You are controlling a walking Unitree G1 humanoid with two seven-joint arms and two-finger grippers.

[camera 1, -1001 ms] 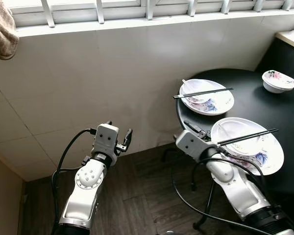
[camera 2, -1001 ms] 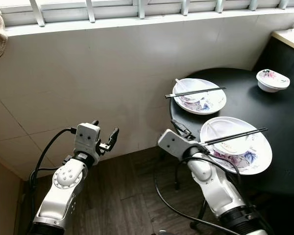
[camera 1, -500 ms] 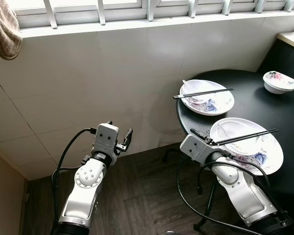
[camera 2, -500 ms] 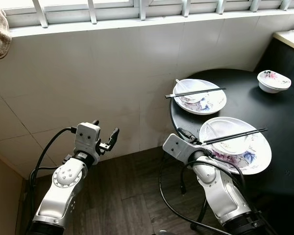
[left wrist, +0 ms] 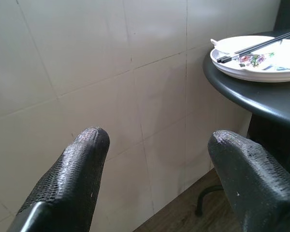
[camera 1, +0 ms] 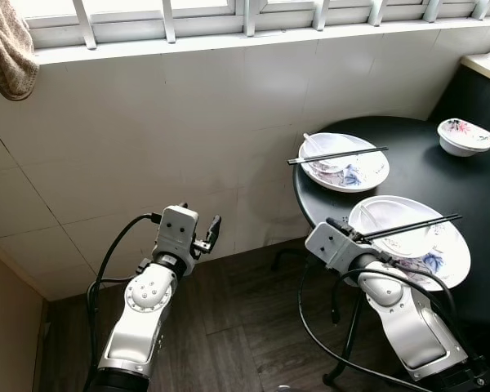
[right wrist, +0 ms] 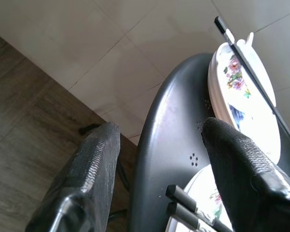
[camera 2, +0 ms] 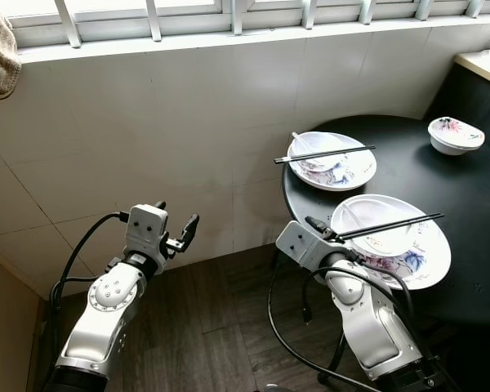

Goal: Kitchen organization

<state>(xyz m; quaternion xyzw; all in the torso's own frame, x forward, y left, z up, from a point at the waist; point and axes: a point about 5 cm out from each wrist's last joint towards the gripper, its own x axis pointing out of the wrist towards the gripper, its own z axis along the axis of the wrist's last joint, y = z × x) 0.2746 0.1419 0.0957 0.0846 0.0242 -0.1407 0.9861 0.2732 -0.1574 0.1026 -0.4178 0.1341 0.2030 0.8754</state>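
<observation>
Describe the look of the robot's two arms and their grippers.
Both arms have rounded silver shells with boxy silver wrist housings, and looping black cables run alongside. The left gripper and right gripper each carry two thick black fingers with a finely dimpled, textured surface.

Even, bright daylight from the window (camera 1: 245,12) above; all views sharp, shadows soft.

Round black table (camera 2: 465,204) at right. Two floral plates: near plate (camera 2: 420,253), far plate (camera 2: 351,173), chopsticks (camera 2: 388,226) across each. Small bowl (camera 2: 453,133) beyond. Right gripper (camera 2: 317,225) at table edge beside near plate; left gripper (camera 2: 180,233) raised before tiled wall (camera 2: 147,131).
</observation>
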